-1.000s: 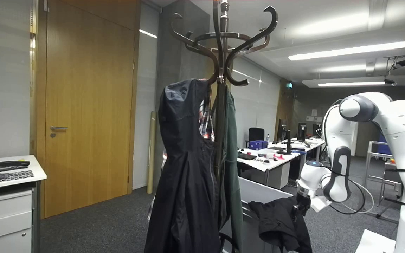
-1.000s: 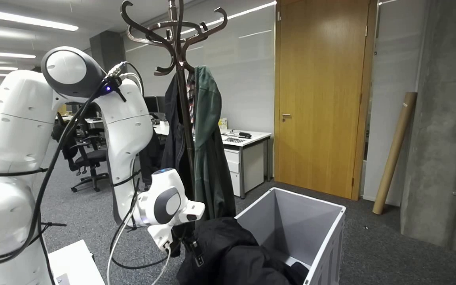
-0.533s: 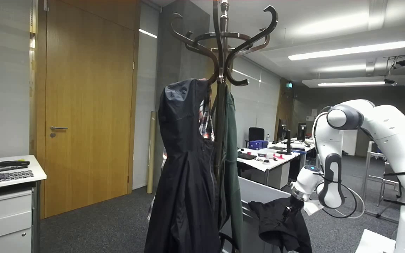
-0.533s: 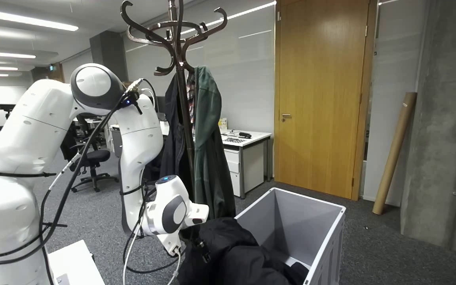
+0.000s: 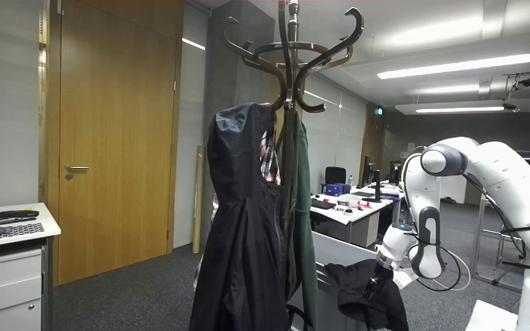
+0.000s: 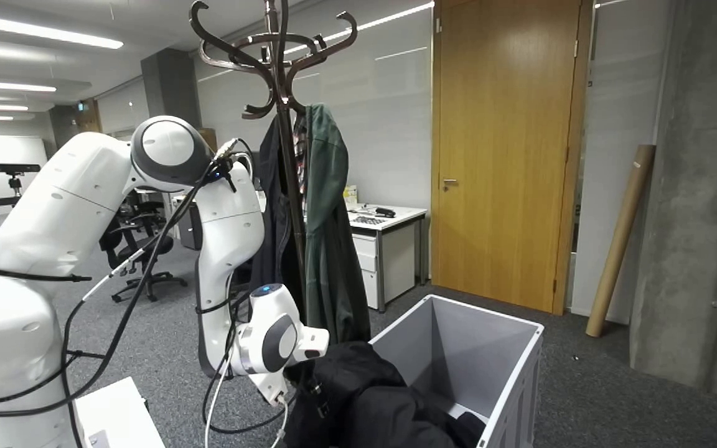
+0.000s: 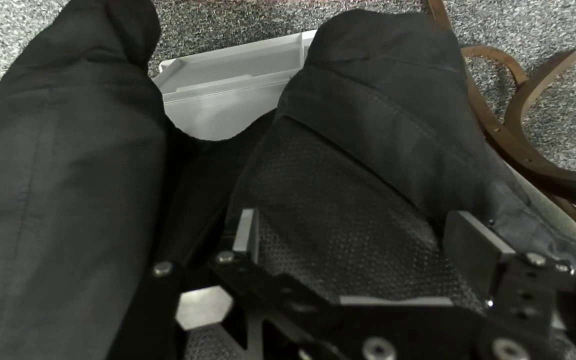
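My gripper is open in the wrist view, its two flat fingertips wide apart. Between and below them lies the mesh lining of a black garment; I cannot tell whether the fingers touch it. The garment is draped over the near side of a grey crate, and it shows in both exterior views. The gripper also shows in both exterior views, pointing down against the dark cloth. The crate stands on the floor, with some dark cloth inside it.
A dark coat rack stands close to the crate, its curved base at the right in the wrist view. A dark hooded jacket, a plaid shirt and a green garment hang on it. A drawer desk stands behind.
The arm has lowered and reached farther toward the crate. The gripper has moved down and over the black garment. The garment shows no clear movement.
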### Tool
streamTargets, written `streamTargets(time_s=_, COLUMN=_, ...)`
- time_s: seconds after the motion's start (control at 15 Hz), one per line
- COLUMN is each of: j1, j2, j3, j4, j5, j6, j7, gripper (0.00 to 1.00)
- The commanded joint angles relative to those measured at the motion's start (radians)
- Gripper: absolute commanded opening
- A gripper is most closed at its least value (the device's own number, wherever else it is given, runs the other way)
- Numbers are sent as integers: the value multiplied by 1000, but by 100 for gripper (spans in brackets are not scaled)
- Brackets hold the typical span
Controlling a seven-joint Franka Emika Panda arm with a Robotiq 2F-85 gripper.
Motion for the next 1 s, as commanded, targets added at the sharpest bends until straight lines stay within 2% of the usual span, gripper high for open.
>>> streamTargets(time_s=0.0, j1=-19, j2=29, j3=13, j4=47, j5=7, j6=0, j7=-36, gripper=74)
streamTargets(time_s=0.07, j1=-11, j2=31, j3=8, j4=56, j5=12, j6=0, j7=-40, gripper=68)
streamTargets(time_s=0.6, j1=-18, j2=-2, j3=6, j4=78, j5=13, j6=0, j7=-72, gripper=5)
streamTargets(time_s=0.73, j1=-5, j2=-24, j3=-13, j4=63, j5=16, j6=0, j7=-68, gripper=0)
streamTargets(time_s=0.93, j1=29, j2=-64, j3=-61, j4=20, j5=7, j6=0, j7=-54, gripper=2)
